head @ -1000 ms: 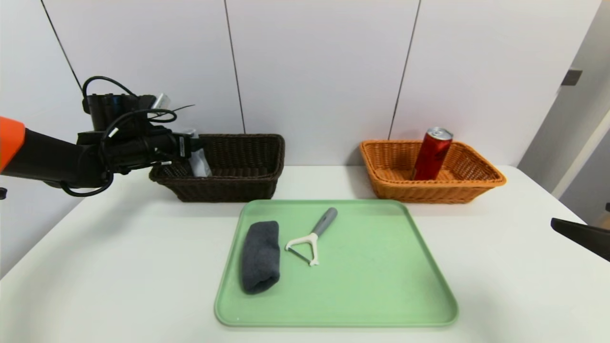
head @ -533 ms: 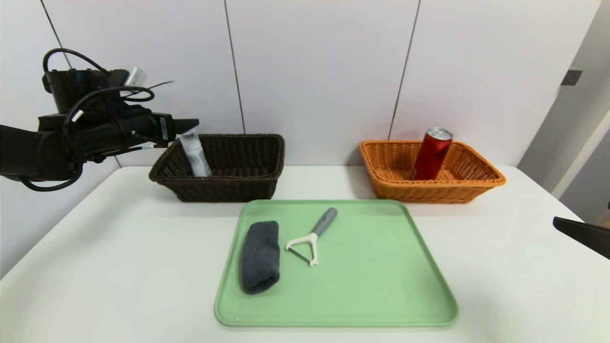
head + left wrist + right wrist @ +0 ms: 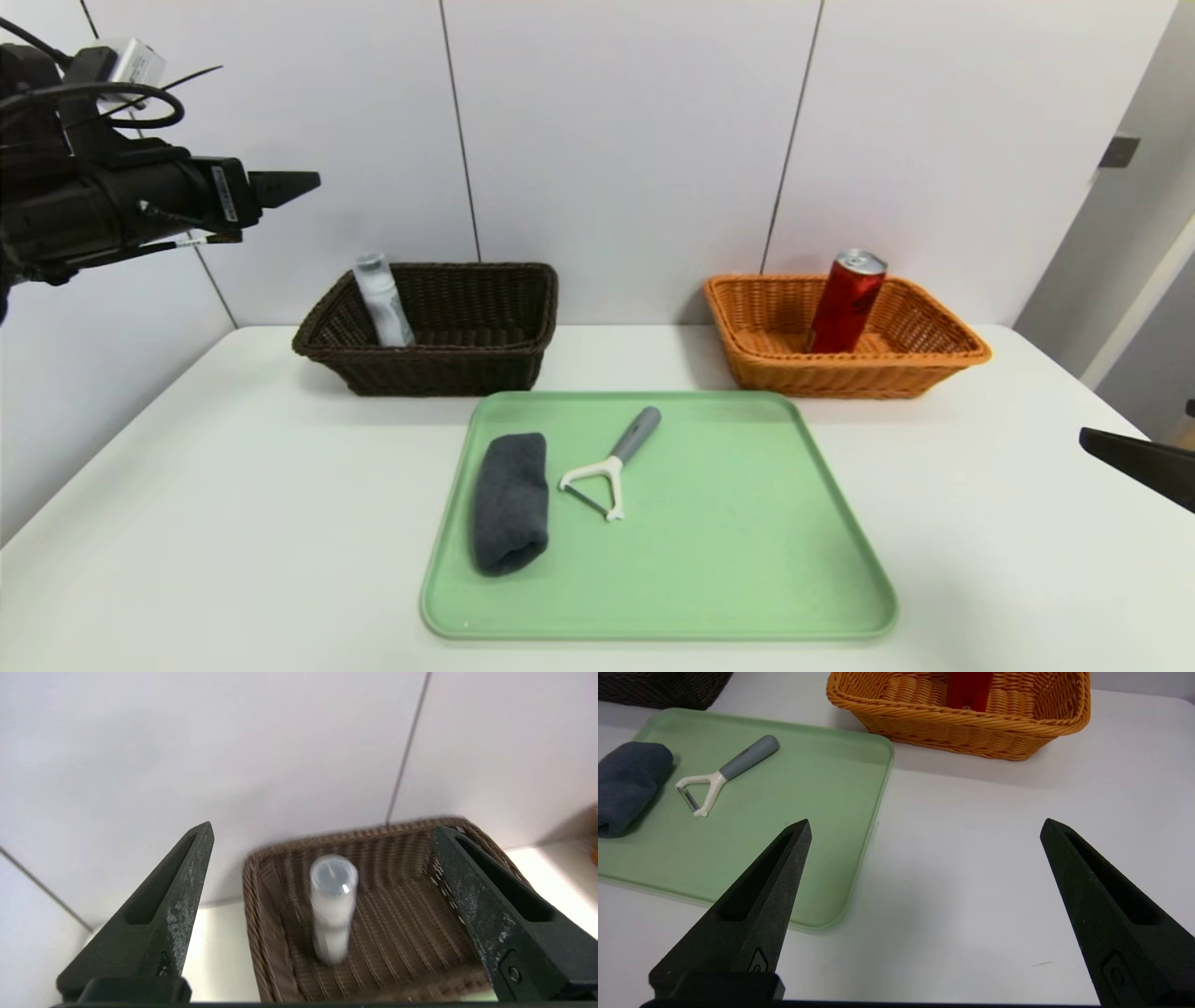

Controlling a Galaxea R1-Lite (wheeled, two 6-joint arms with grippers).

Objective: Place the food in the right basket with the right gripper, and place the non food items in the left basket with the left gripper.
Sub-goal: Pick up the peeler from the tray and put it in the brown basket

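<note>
Left gripper (image 3: 308, 182) high above the left basket (image 3: 439, 369), fingers (image 3: 173, 905) spread wide, holding nothing. White bottle (image 3: 381, 301) upright inside that basket. Red can (image 3: 847, 301) leaning in the right basket (image 3: 840, 373). Peeler (image 3: 611, 462) and rolled cloth (image 3: 509, 502) on the green tray (image 3: 747, 560). Right gripper (image 3: 924, 833) high over the table (image 3: 187, 523), fingers released.

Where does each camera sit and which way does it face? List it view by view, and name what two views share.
Head view: high on the robot, facing forward and down at the green tray; the left gripper shows raised.
Left wrist view: behind the left gripper's open fingers, facing the white bottle in the dark brown basket.
Right wrist view: behind the open right gripper, facing the table.
Shared by head and right wrist views: peeler, orange basket.
</note>
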